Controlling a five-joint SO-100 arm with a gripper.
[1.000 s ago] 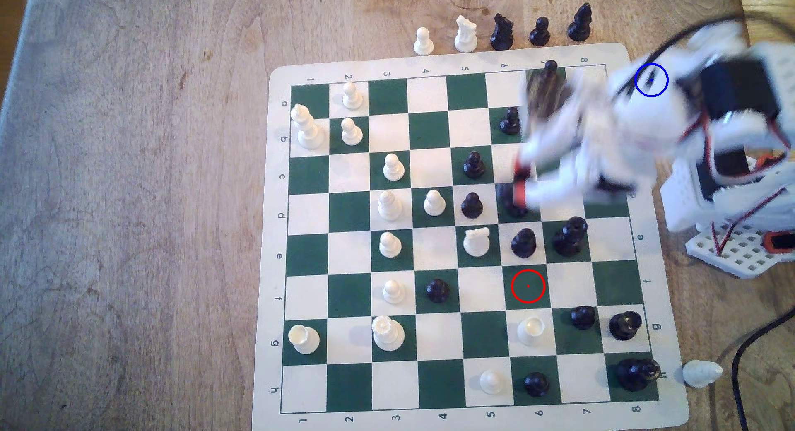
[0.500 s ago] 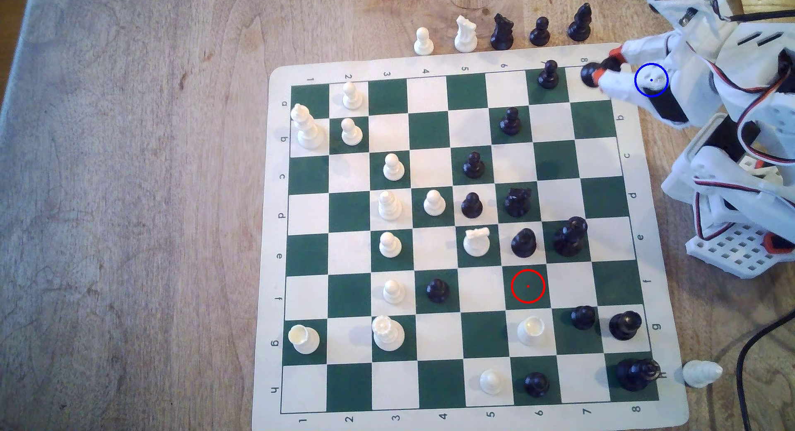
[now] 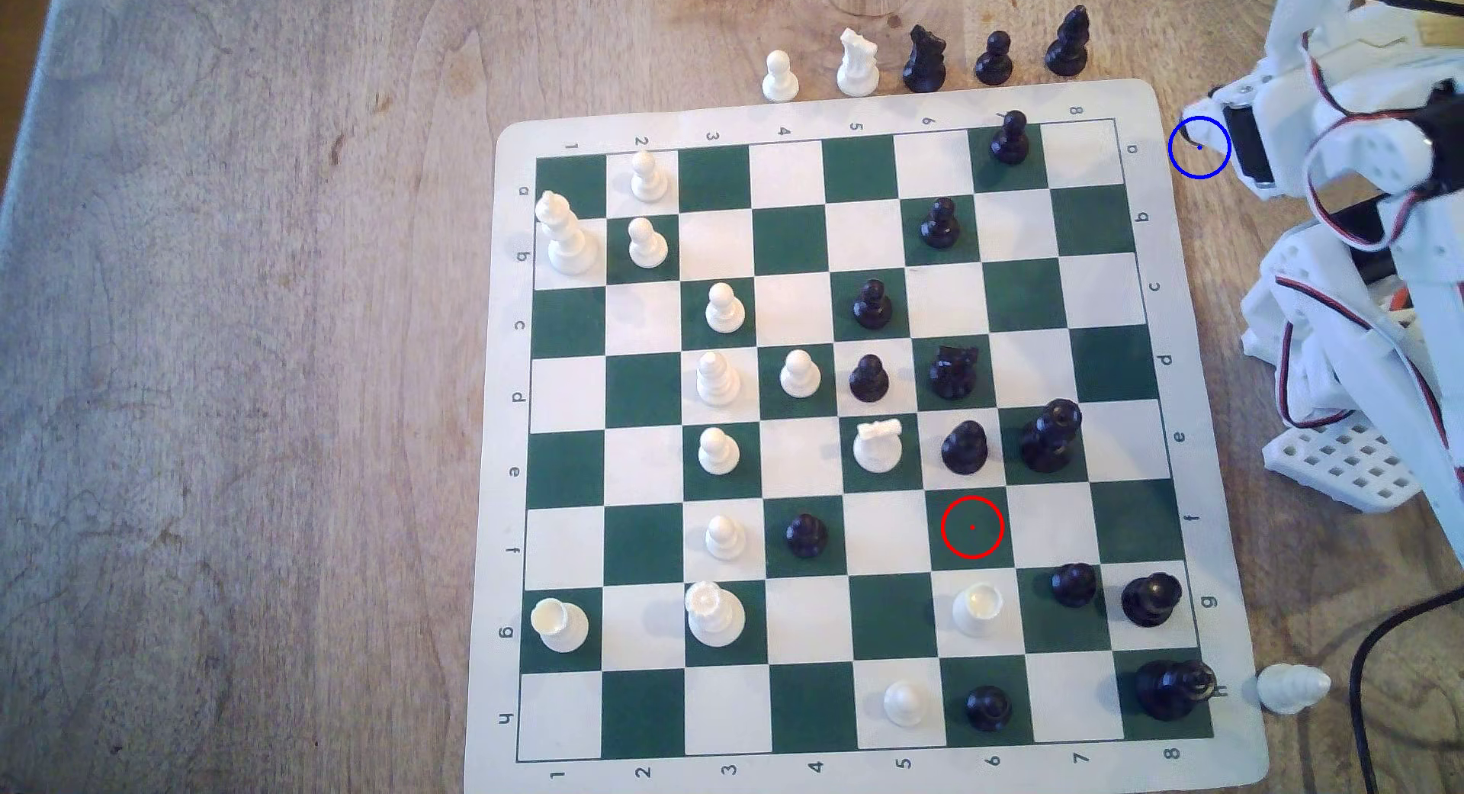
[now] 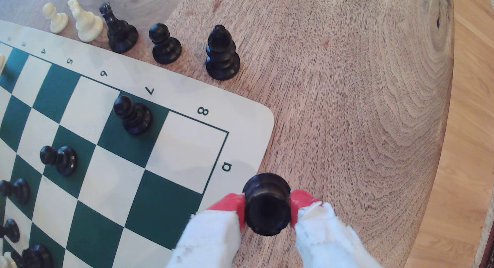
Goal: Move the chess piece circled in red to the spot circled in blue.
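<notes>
The red-tipped white gripper point(image 4: 267, 207) grips the glossy black rook point(image 4: 267, 203) between its fingers, just off the corner of the green-and-white chess mat point(image 4: 248, 134), above the light brown wooden tabletop point(image 4: 361, 110). The thin blue ring point(image 3: 1199, 148) lies beside that corner.

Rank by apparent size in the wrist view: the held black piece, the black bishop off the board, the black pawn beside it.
1. Held black piece, clamped in the pincer; it sits closest to the camera, so its lead may be nearness.
2. Black bishop on the table.
3. Black pawn, clearly shorter than the bishop.
</notes>
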